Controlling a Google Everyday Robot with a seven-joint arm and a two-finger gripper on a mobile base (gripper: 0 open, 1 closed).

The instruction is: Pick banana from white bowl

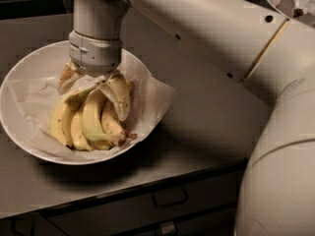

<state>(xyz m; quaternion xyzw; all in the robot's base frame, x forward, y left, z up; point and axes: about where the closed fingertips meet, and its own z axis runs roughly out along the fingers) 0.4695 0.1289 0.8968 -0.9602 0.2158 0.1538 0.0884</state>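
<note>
The banana (86, 122), a bunch of yellow, partly greenish bananas with a brown stem end at the lower right, lies in the white bowl (15, 82) on crumpled white paper (153, 96). The bowl sits at the left of a grey counter. My gripper (93, 85) hangs slightly tilted over the far end of the bunch. Its fingers are spread, one at the left (65, 75) and one at the right (120, 95), with the banana tips between them. The fingers do not visibly press on the fruit.
My white arm (216, 38) crosses the view from the upper right, and its bulk fills the right side. Smaller white bowls (290, 1) with reddish contents stand at the back right. The counter's front edge (147, 181) has drawers with handles (170, 200) below.
</note>
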